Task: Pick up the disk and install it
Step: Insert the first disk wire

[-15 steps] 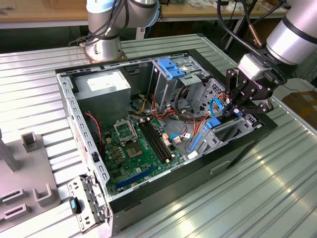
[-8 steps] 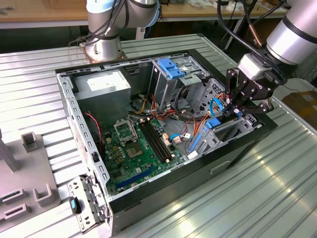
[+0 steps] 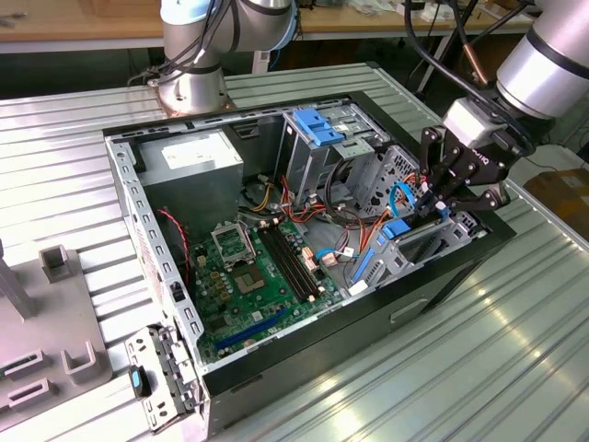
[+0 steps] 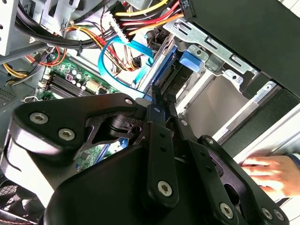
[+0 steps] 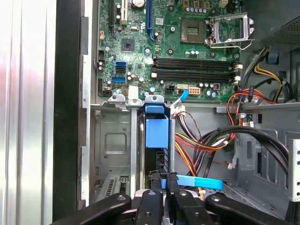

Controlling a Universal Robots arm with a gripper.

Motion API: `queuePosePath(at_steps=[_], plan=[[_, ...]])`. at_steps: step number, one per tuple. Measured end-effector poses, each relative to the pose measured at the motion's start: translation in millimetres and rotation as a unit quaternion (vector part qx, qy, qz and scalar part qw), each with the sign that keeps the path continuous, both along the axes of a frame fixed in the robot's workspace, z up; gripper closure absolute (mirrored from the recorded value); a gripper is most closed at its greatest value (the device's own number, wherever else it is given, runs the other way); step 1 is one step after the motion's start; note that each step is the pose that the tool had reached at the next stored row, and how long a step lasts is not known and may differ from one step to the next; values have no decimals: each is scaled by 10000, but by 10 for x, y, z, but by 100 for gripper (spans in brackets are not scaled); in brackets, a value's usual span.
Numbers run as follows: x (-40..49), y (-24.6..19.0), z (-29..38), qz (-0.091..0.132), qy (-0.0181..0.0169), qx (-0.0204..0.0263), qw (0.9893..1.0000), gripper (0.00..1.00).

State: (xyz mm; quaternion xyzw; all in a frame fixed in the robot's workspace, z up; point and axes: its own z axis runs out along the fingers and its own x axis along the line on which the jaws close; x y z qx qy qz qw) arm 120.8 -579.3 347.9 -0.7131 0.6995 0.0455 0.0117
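The disk (image 3: 398, 230) stands on edge in the drive cage at the front corner of the open computer case (image 3: 124, 184), on the exterior view's right. Its blue carrier rail (image 5: 156, 132) shows edge-on in the first wrist view, sunk between the cage's metal walls. My gripper (image 3: 433, 208) hangs right over it, and its black fingers (image 5: 172, 179) are pinched on the rail's upper edge. In the second wrist view the same blue rail (image 4: 167, 70) runs away from my gripper (image 4: 156, 95) into the cage.
A thin blue cable (image 3: 398, 196) and bundled power wires (image 5: 206, 145) pass close beside the cage. The motherboard (image 3: 253, 276), power supply (image 3: 191, 161) and a tall bay with a blue bracket (image 3: 317, 126) fill the case. A person's hand (image 4: 267, 171) rests outside the case.
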Motion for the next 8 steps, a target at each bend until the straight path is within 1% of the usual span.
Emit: queuePosePath(at_steps=[4,8], plan=[[0,0,-21,0,0,-1,10000,84],[0,0,-19,0,0,0,10000,84]])
